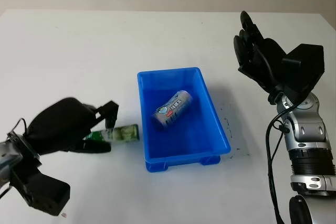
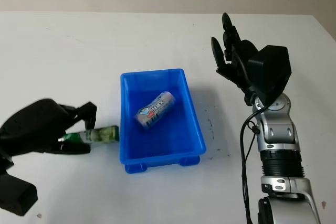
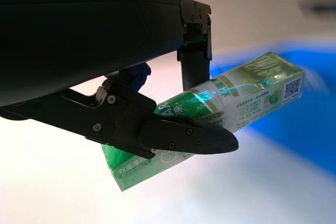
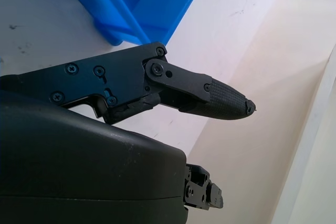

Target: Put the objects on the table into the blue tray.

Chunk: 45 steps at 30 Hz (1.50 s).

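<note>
Fingers [image 3: 184,135] of my left robot hand [image 1: 73,127] are closed around the green box [image 1: 122,133], which is just beside the blue tray [image 1: 223,135], on its left side, low over the white desk [image 1: 68,56]. One can [image 1: 172,109] lies already inside the tray. My right robot hand [image 1: 257,51] is raised at the right of the tray, released, holding nothing. To do this step well, I think I must lift the box high enough to pass over the tray wall, keep the grip firm because the box is long and sticks out, then release it beside the can.
</note>
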{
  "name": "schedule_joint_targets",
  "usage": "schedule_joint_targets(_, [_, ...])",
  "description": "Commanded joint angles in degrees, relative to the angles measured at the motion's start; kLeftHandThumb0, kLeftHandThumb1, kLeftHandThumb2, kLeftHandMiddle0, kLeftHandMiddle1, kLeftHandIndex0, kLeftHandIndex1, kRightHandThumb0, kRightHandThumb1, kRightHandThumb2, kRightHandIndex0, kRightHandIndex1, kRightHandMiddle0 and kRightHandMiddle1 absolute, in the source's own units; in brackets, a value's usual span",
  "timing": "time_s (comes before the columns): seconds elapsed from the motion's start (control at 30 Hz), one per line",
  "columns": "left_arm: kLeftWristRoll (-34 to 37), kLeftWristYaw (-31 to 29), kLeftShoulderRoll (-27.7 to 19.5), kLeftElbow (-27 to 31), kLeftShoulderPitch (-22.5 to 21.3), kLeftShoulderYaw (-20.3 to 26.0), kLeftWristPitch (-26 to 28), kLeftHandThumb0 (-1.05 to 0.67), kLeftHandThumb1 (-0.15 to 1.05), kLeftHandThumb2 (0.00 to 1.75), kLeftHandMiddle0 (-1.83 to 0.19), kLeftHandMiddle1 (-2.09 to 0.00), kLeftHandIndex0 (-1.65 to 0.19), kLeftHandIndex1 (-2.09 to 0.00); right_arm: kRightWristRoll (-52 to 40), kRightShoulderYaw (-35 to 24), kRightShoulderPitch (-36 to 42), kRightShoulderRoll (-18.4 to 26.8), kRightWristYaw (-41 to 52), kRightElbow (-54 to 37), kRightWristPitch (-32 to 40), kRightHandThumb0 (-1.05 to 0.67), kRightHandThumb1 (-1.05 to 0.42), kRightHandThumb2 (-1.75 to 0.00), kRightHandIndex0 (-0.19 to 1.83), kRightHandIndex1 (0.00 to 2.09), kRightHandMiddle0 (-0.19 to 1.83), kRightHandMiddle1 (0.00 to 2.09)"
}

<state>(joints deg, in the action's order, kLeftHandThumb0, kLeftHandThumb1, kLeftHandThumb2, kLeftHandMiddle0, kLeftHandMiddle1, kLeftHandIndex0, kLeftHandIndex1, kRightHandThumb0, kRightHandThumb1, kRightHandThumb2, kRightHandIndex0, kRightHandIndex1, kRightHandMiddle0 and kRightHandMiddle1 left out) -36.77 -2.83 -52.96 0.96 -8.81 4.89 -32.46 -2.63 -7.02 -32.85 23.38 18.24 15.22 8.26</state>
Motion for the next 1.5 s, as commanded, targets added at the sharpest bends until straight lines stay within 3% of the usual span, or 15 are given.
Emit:
schedule_joint_targets(0.0, [1.13, 2.33, -0.33, 1.18, -5.68, 3.44, 0.75, -0.37, 1.05, 0.31, -0.59, -2.09, -0.29, -2.09, 0.33, 0.15, -1.27, 0.52, -0.35, -0.19, -0.33, -0.63, -1.05, -0.69, -0.19, 0.0, -0.19, 0.0])
schedule_joint_targets(0.1, [1.4, 3.82, -0.38, 1.27, -10.44, 5.46, 2.26, -0.36, 1.05, 0.29, -0.52, -2.09, -0.26, -2.09, 0.33, 0.19, -1.36, 0.45, -0.26, -0.1, -0.67, -0.64, -1.05, -0.68, -0.19, 0.0, -0.19, 0.0])
schedule_joint_targets(0.23, [1.77, 5.95, 0.21, 2.12, -17.44, 7.47, 5.45, -0.39, 1.05, 0.22, -0.69, -2.09, -0.45, -2.09, 0.13, 0.12, -1.59, 0.29, -0.26, -0.12, -0.39, -0.64, -1.05, -0.68, -0.19, 0.0, -0.19, 0.0])
schedule_joint_targets(0.37, [-3.63, 7.5, -0.82, 3.18, -22.76, 6.44, 8.69, -0.4, 1.05, 0.14, -0.72, -2.09, -0.51, -2.09, 0.22, 0.21, -1.76, 0.21, -0.23, 0.46, -1.28, -0.64, -1.05, -0.67, -0.19, 0.0, -0.19, 0.0])
schedule_joint_targets(0.53, [-3.07, 7.11, 1.59, 3.4, -26.62, 3.25, 8.15, -0.46, 1.05, 0.16, -0.79, -2.09, -0.58, -2.09, 0.28, 0.36, -1.41, 0.32, -0.07, -0.1, -1.03, -0.66, -1.05, -0.68, -0.19, 0.0, -0.19, 0.0])
schedule_joint_targets(0.67, [0.34, 3.67, 5.2, 4.86, -29.89, -1.85, 6.1, -0.45, 1.05, 0.12, -0.82, -2.09, -0.58, -2.09, 0.21, 0.39, -1.27, 0.2, -0.09, 0.12, -1.13, -0.67, -1.05, -0.68, -0.19, 0.0, -0.19, 0.0])
schedule_joint_targets(0.77, [5.54, -2.55, 8.61, 6.15, -31.64, -5.29, 7.44, -0.44, 1.05, 0.15, -0.84, -2.09, -0.55, -2.01, -0.24, 0.3, -1.4, 0.05, 0.11, 0.33, -0.91, -0.66, -1.05, -0.68, -0.19, 0.0, -0.19, 0.0])
schedule_joint_targets(0.87, [11.58, -11.21, 12.63, 7.4, -32.8, -10.78, 9.0, -0.4, 1.05, 0.14, -0.94, -2.09, -0.74, -2.09, -0.22, 0.25, -1.27, 0.26, 0.08, 0.1, -0.85, -0.64, -1.05, -0.69, -0.19, 0.0, -0.19, 0.0])
schedule_joint_targets(1.03, [10.86, -18.75, 16.64, 7.92, -33.26, -16.38, 10.47, -0.41, 1.04, 0.09, -1.07, -2.09, -0.89, -2.09, -0.3, 0.19, -0.74, 0.39, 0.25, -0.74, -0.6, -0.64, -1.05, -0.69, -0.19, 0.0, -0.19, 0.0])
schedule_joint_targets(1.07, [10.7, -19.67, 17.06, 7.6, -33.15, -17.01, 10.45, -0.41, 1.05, 0.11, -1.04, -2.09, -0.81, -2.05, -0.28, 0.22, -0.69, 0.44, 0.33, -0.81, -0.51, -0.64, -1.05, -0.69, -0.19, 0.0, -0.19, 0.0])
schedule_joint_targets(1.1, [10.87, -20.78, 17.43, 7.38, -33.01, -17.48, 10.73, -0.41, 1.05, 0.13, -0.98, -2.03, -0.67, -1.84, -0.31, 0.22, -0.65, 0.46, 0.38, -0.96, -0.29, -0.64, -1.05, -0.69, -0.19, 0.0, -0.19, 0.0])
schedule_joint_targets(1.2, [12.59, -24.62, 18.38, 7.6, -32.61, -18.06, 12.83, -0.43, 1.05, 0.15, -0.91, -1.92, -0.59, -1.58, -0.43, 0.11, -0.62, 0.3, 0.33, -1.1, 0.11, -0.63, -1.05, -0.69, -0.19, 0.0, -0.19, 0.0])
schedule_joint_targets(1.3, [14.49, -28.84, 19.0, 8.06, -32.55, -18.56, 15.6, -0.44, 1.05, 0.15, -0.79, -2.03, -0.56, -1.96, -0.16, 0.2, -0.5, 0.37, 0.12, -1.28, 0.31, -0.65, -1.05, -0.68, -0.19, 0.0, -0.19, 0.0])
schedule_joint_targets(1.4, [14.5, -32.2, 18.95, 8.81, -32.73, -18.91, 18.13, -0.45, 1.05, 0.11, -0.71, -2.09, -0.38, -2.05, 0.19, 0.33, -0.13, 0.53, 0.05, -1.75, 0.23, -0.65, -1.05, -0.68, -0.19, 0.0, -0.19, 0.0])
schedule_joint_targets(1.47, [14.35, -35.31, 18.58, 9.7, -33.08, -19.19, 20.88, -0.45, 1.05, 0.11, -0.63, -1.97, -0.05, -1.91, 0.01, 0.14, 0.24, 0.51, 0.16, -2.08, 0.02, -0.65, -1.05, -0.68, -0.19, 0.0, -0.19, 0.0])
